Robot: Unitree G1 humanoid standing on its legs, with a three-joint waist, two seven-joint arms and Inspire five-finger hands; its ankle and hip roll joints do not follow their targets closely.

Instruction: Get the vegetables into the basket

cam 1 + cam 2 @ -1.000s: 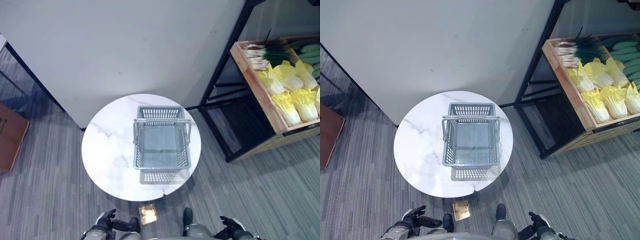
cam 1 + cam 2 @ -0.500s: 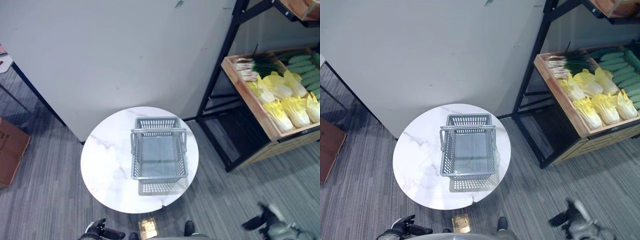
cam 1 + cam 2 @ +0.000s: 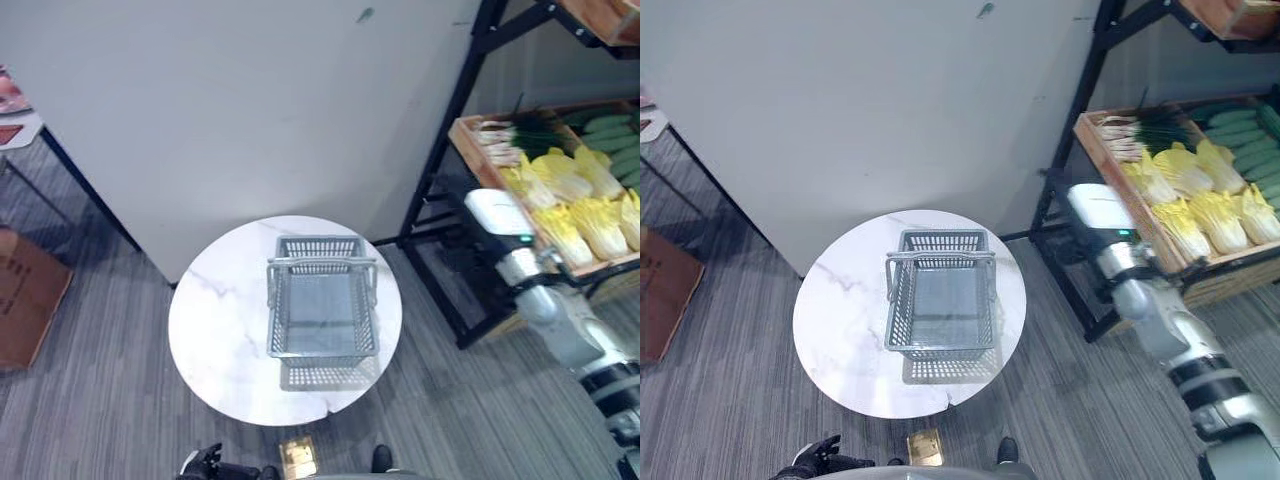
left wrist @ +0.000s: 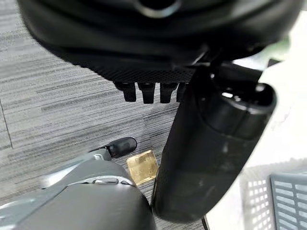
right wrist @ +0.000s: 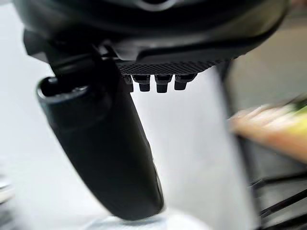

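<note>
An empty grey plastic basket (image 3: 322,310) stands on a round white marble table (image 3: 215,310), its handle lying across the far end. The vegetables lie in a wooden crate (image 3: 478,150) on the shelf at right: yellow cabbages (image 3: 590,200), green onions (image 3: 510,130) and cucumbers (image 3: 615,125). My right arm is raised toward the crate's near corner; the right hand (image 5: 110,153) is open and holds nothing. My left hand (image 3: 205,464) hangs in front of the table's near edge, open and empty, over the carpet.
A black metal shelf frame (image 3: 440,170) stands between the table and the crate. A white panel (image 3: 250,100) rises behind the table. A cardboard box (image 3: 30,300) sits on the floor at left. A brass floor plate (image 3: 297,455) lies by the table's near edge.
My right arm has swung up from low at the bottom right to beside the vegetable crate. The camera has shifted a little. My left hand stays where it was.
</note>
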